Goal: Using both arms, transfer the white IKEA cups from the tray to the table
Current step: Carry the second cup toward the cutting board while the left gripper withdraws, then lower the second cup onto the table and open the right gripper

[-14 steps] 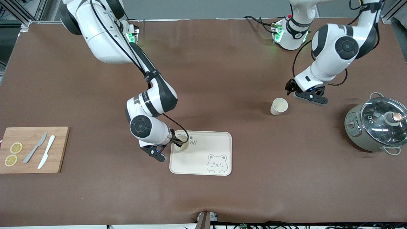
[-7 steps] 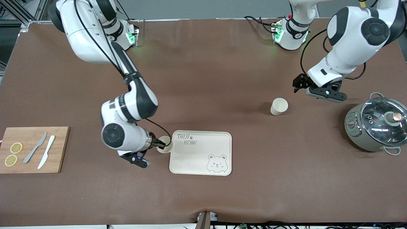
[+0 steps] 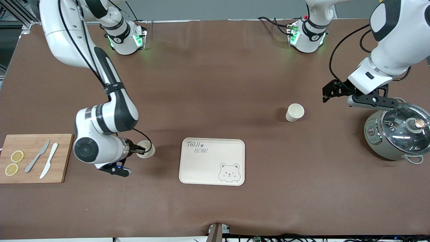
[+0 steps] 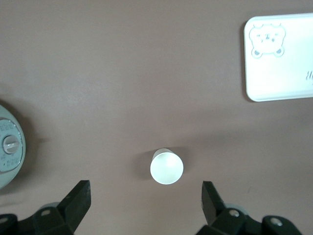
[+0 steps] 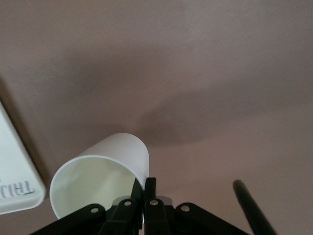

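Observation:
One white cup (image 3: pixel 295 112) stands upright on the brown table, farther from the front camera than the tray and toward the left arm's end; it also shows in the left wrist view (image 4: pixel 167 167). My left gripper (image 3: pixel 331 91) is open and empty in the air, over the table between that cup and the pot; its fingers (image 4: pixel 78 198) stand wide apart. My right gripper (image 3: pixel 139 151) is shut on the rim of the second white cup (image 3: pixel 147 150), held tilted over the table between the cutting board and the tray. In the right wrist view the cup (image 5: pixel 107 164) sits pinched at the fingertips (image 5: pixel 150 188).
The cream bear-printed tray (image 3: pixel 212 168) lies mid-table with nothing on it, also seen from both wrists (image 4: pixel 281 68) (image 5: pixel 12 171). A lidded grey pot (image 3: pixel 398 134) stands at the left arm's end. A wooden cutting board (image 3: pixel 63 158) with two knives and lemon slices lies at the right arm's end.
My right gripper has carried its cup off the tray toward the cutting board. My left gripper has moved away from the standing cup toward the pot.

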Controlling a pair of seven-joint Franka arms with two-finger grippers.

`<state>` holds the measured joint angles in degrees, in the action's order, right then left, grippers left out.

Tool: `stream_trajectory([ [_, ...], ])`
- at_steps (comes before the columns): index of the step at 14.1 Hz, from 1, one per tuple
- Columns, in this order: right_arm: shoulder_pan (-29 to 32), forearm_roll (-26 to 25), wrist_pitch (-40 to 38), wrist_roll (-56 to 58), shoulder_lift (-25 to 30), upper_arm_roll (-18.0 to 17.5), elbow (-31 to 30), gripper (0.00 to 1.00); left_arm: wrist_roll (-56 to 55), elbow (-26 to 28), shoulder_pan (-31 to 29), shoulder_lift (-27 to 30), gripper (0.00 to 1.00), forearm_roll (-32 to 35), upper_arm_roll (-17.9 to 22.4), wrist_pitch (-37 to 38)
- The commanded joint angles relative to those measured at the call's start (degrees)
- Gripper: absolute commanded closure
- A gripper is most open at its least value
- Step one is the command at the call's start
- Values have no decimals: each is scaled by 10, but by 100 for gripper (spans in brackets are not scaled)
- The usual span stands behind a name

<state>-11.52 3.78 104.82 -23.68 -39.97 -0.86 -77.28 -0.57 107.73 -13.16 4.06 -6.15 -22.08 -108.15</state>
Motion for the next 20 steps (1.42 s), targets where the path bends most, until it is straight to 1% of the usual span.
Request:
stream_trajectory([
  [1,43,-9,27,83,60,-9,-87,100,-22,-39,-6,-9,0,-4,-2,33],
  [2,53,-9,41,103,70,-9,-108,100,-24,-42,-6,-9,0,-4,-2,33],
  [5,90,-11,114,194,110,-9,-199,100,-24,-45,-8,-9,0,-3,-1,36],
  [7,111,-13,128,237,115,-9,-221,100,-24,-54,-9,-10,0,15,-2,38],
  [9,141,-31,146,285,118,-9,-235,100,-26,-54,-5,-11,0,18,-1,38],
  [10,157,-35,152,307,118,-9,-241,100,-29,-54,6,-11,0,18,11,43],
  [11,169,-35,159,331,118,-9,-246,100,-34,-54,36,-11,0,18,37,46],
  [12,180,-36,173,353,118,-9,-255,100,-38,-55,69,-11,0,18,71,46],
  [13,196,-36,200,378,118,-9,-274,100,-39,-57,95,-11,0,18,98,47],
  [15,214,-36,235,408,116,-9,-297,100,-39,-67,122,-11,0,18,122,51],
  [18,218,-40,234,408,114,-7,-298,100,-39,-77,170,-12,0,18,171,63],
  [20,217,-45,232,403,114,-7,-297,100,-39,-79,192,-12,0,18,191,67],
])
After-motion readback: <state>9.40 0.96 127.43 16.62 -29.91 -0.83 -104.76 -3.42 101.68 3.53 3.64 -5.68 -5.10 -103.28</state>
